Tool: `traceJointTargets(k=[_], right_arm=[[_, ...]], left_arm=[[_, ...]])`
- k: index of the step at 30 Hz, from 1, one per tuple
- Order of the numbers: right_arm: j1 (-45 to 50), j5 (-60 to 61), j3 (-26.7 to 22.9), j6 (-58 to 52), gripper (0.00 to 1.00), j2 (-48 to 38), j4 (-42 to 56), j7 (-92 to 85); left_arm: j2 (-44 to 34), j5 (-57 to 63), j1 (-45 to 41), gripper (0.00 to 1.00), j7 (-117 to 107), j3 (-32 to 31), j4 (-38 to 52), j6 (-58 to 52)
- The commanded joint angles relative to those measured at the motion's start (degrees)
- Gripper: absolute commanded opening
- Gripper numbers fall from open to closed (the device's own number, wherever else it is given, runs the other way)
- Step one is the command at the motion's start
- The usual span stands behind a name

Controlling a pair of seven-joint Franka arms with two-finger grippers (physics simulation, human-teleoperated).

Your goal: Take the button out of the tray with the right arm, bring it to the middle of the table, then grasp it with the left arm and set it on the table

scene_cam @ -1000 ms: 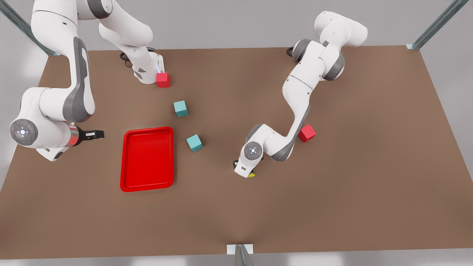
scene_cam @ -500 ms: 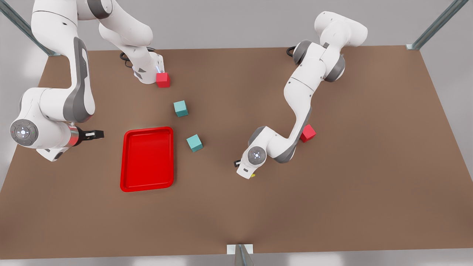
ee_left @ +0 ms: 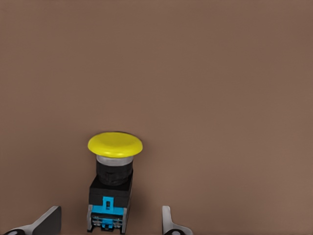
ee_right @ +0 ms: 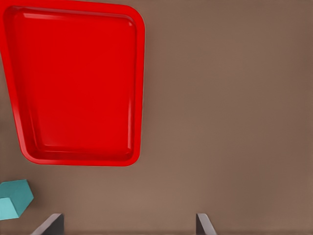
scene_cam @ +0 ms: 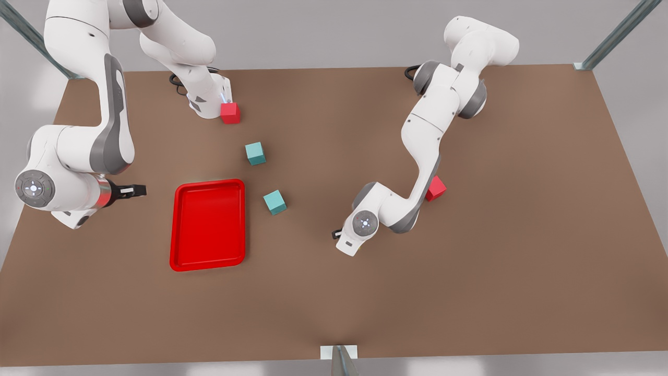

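I log: left end effector spread wide, straddling the button mid-surface | button axis runs away from wrist | right end effector wide, empty, waiting beside tray.

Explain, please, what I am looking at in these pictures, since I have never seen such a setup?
These are simulator renders of two white robot arms over a brown table. The front view looks down on the whole scene; each other picture comes from a camera on one arm's wrist. On the table lie a red tray with nothing in it, two teal cubes and two red cubes. The left gripper, at the front view's right, has its fingers open on either side of a yellow-capped button, not touching it. The right gripper waits beside the tray, fingers open, holding nothing.
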Motion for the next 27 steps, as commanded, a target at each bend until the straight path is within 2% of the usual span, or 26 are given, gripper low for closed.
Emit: traceJointTargets(k=[1, 3, 8, 10, 12, 14, 17, 21, 27], right_arm=[[0.0, 0.0, 0.0, 0.0, 1.0, -0.1, 0.1, -0.3], [0.1, -0.4, 0.0, 0.0, 1.0, 0.0, 0.0, -0.3], [0.0, -0.4, 0.0, 0.5, 1.0, 0.4, -0.1, -0.3], [0.1, -0.4, 0.0, 0.5, 1.0, 0.5, -0.2, -0.3], [0.0, -0.4, 0.0, 0.6, 1.0, 0.5, -0.2, -0.3], [0.2, -0.4, 0.0, 0.5, 1.0, 0.5, -0.3, -0.3], [0.0, -0.4, 0.0, 0.6, 1.0, 0.5, -0.2, -0.3], [0.1, -0.4, 0.0, 0.6, 1.0, 0.5, -0.5, -0.3], [0.0, -0.4, 0.0, 0.6, 1.0, 0.5, -0.6, -0.3]], left_arm=[[0.0, 0.0, 0.0, 1.0, 1.4, 0.0, 0.0, 0.6], [0.0, 0.0, 0.0, 1.0, 1.4, 0.0, 0.0, 0.6], [0.0, 0.0, 0.0, 0.85, 1.3, 0.0, 0.0, 0.6], [0.0, 0.0, 0.1, 0.73, 1.2, 0.0, -0.1, 0.5], [-0.1, 0.0, 0.1, 0.69, 1.1, 0.0, -0.1, 0.5], [0.0, 0.0, 0.0, 0.58, 0.8, 0.0, -0.1, 0.5], [0.0, 0.0, 0.1, 0.56, 0.8, 0.0, -0.1, 0.6], [0.0, 0.0, 0.1, 0.43, 0.8, 0.0, -0.1, 0.6], [-0.5, 0.0, 0.4, 0.43, 0.8, 0.0, -0.1, 0.0]])
